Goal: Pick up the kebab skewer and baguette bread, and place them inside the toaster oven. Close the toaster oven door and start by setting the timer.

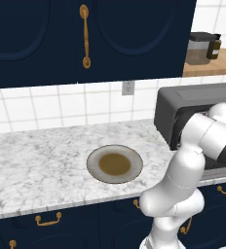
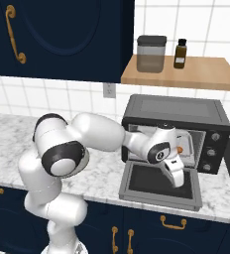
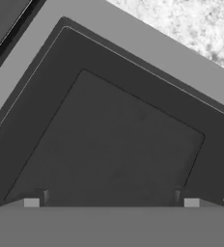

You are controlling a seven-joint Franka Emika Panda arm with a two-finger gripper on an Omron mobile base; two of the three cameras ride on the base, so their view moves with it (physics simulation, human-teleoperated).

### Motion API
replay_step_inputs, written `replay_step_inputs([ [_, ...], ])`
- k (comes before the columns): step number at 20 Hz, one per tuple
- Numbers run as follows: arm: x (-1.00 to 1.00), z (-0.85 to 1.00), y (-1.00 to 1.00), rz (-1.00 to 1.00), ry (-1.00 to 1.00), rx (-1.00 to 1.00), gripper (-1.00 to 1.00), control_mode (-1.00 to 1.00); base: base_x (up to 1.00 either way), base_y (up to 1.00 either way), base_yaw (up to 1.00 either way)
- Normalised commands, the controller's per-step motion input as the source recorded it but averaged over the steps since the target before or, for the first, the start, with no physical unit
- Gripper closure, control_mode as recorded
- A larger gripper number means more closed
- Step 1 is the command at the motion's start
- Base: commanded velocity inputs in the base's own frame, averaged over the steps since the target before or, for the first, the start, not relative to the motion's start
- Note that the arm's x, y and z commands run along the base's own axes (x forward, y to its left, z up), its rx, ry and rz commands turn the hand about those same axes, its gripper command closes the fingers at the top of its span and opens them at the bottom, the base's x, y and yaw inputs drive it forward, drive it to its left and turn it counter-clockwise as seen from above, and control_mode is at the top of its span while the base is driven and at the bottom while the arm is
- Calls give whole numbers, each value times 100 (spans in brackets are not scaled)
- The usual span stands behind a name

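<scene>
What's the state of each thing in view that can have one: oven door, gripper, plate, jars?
Dark grey boxy toaster oven: open at the front.
Dark glass-windowed toaster oven door: folded down flat.
White two-finger gripper: open, empty, just above the door.
Round grey plate with brown centre: bare, flat on the counter.
Grey lidded canister: lid on, upright.
Small dark bottle: capped, upright.

The white arm rose from its base and bent at a dark elbow joint, then reached forward and to its right toward the toaster oven (image 2: 179,124). Its forearm ran level to the oven's open front, where the wrist turned downward. The gripper (image 2: 180,182) pointed down at the lowered toaster oven door (image 2: 159,183), hanging just above the door's window, its two fingers spread wide apart with nothing between them.
</scene>
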Motion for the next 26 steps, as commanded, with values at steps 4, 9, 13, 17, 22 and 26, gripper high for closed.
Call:
replay_step_inputs([
  [4, 60, 3, 1, -12, 0, 0, -100, -100, 0, 0, 0],
  [9, 42, 2, 6, -13, -1, 0, -100, -100, 0, 0, 0],
  [13, 4, 0, 0, -12, -2, 0, -100, -100, 0, 0, 0],
  [17, -42, 4, 0, -6, -6, 0, -100, -100, 0, 0, 0],
  [22, -96, 32, 21, 12, -8, 0, -100, -100, 0, 0, 0],
  [26, -100, 38, 24, 44, 0, 0, -100, -100, 0, 0, 0],
])
